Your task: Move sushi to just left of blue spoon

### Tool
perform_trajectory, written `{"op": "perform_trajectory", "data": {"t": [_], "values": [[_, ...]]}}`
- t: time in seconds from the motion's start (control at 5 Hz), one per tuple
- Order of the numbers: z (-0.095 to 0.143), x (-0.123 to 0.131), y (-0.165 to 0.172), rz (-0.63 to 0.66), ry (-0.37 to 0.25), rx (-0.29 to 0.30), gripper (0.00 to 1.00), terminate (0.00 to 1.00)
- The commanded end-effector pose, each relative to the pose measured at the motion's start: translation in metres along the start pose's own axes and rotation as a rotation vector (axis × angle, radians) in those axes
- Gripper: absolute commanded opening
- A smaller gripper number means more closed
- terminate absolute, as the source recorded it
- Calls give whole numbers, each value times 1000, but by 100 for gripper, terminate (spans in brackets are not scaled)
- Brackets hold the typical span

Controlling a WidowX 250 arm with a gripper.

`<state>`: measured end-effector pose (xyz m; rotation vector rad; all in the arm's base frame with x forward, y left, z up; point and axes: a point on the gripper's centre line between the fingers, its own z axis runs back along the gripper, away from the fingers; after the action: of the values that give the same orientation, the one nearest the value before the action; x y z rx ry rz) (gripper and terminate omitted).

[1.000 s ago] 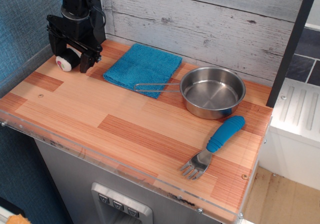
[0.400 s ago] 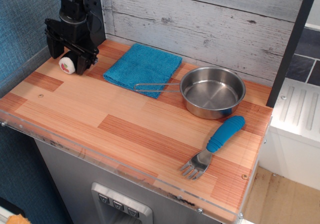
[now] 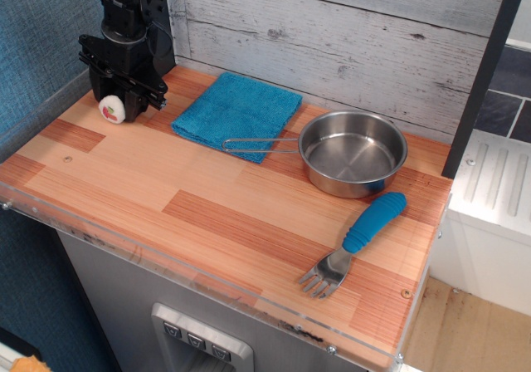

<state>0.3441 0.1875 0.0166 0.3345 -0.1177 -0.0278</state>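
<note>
A striped wooden tabletop (image 3: 207, 214) with a clear plastic strip (image 3: 199, 285) along its front edge stands against a whitewashed plank wall (image 3: 357, 31) at the back. A blue textured wall (image 3: 41, 56) runs along the left edge. Past the right edge sit a dark post (image 3: 485, 73), grey tiles (image 3: 510, 98) and a white ribbed surface (image 3: 498, 181). Below the front edge is a grey panel with buttons (image 3: 195, 339).

The robot arm (image 3: 124, 7) is built of matte black, blocky segments, with a thin black cable looped along its right side. Its gripper (image 3: 122, 90) is likewise black, formed of angular plates, with two short dark jaws beneath a boxy body.
</note>
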Motion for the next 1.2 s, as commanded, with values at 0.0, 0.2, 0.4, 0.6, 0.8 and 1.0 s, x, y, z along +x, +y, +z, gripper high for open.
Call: {"op": "perform_trajectory", "data": {"t": [0.0, 0.2, 0.4, 0.6, 0.8, 1.0], "values": [[44, 4, 14, 56, -87, -35, 0, 0], [64, 1, 13, 131, -115, -51, 0, 0], [80, 0, -5, 138, -133, -84, 0, 0], [104, -4, -38, 107, -171, -130, 0, 0], [122, -13, -77, 47, -206, -184, 0, 0], [129, -23, -106, 20, -203, -218, 0, 0]]}}
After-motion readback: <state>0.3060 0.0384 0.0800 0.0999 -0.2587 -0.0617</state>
